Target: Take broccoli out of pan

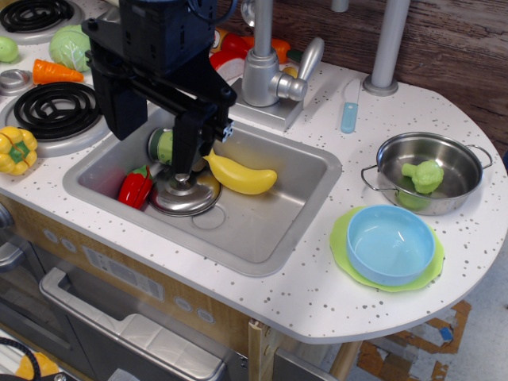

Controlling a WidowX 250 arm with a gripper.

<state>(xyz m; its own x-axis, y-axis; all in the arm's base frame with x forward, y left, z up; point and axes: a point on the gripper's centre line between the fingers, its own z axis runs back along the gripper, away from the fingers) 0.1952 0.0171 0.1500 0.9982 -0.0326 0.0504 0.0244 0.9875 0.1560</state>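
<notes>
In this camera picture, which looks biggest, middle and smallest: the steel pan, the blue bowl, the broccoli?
1. Pan: biggest; bowl: middle.
2. Broccoli: clearly smallest, sitting inside the pan.

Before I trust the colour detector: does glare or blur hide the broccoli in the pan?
In observation.image, the broccoli is sharp and evenly lit; the pan shows soft bright reflections on its inner wall and a green reflection of the floret below it, but nothing covers the floret. The dark end effector over the sink is less distinct.

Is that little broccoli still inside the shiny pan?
Yes, inside. The broccoli sits within the pan's walls; the hand is over the sink.
</notes>
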